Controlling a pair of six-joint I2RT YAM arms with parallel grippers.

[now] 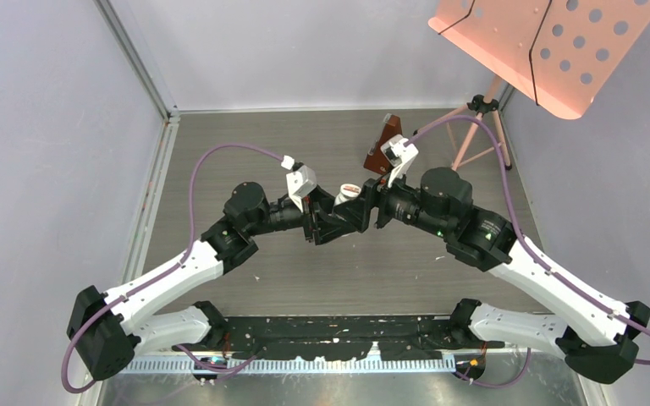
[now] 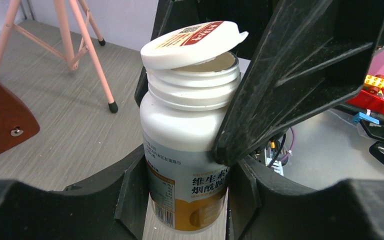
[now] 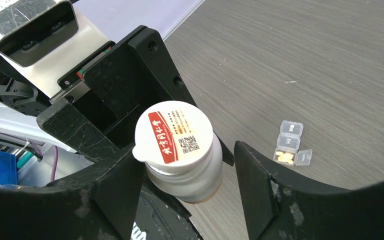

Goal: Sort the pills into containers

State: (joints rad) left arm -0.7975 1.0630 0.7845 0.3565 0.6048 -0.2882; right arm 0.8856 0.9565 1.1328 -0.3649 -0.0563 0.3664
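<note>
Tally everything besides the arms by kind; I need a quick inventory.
Bottle: 1
Cap: 1
Strip box: 1
Stand: 1
Wooden block: 1
Pills: in one box compartment, too small to count
Total: 5, pills aside

The grey wood-grain table (image 1: pixel 330 279) fills the top view's middle, with a brown wooden wedge (image 1: pixel 383 145) at upper centre and a pink tripod (image 1: pixel 472 139) standing at upper right. In the right wrist view, a clear strip container (image 3: pixel 290 145) lies at the right, holding yellowish pills (image 3: pixel 284 158)
</note>
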